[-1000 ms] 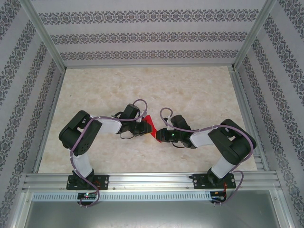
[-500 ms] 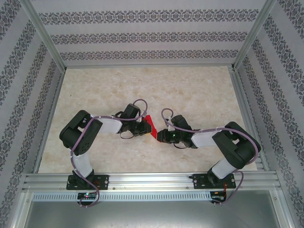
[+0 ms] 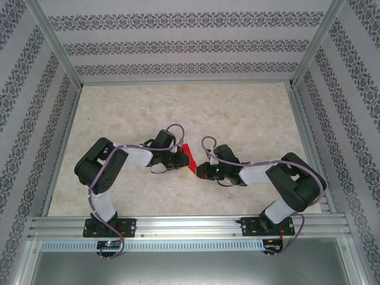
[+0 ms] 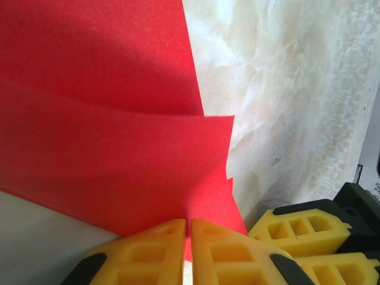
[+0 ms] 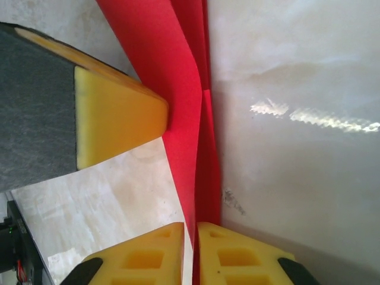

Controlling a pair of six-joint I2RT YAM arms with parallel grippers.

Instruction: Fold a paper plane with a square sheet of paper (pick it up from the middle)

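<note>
Square sheet of paper, red and creased into overlapping layers, is at mid-bench between 2 hands. Left hand pinches its edge from 9 o'clock. Right hand pinches the folded edge from 3 o'clock, fingers pressed tight.

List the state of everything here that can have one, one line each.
red paper: creased into overlapping layers, pinched between the two grippers.
left gripper: shut on the red paper.
right gripper: shut on the red paper.
</note>
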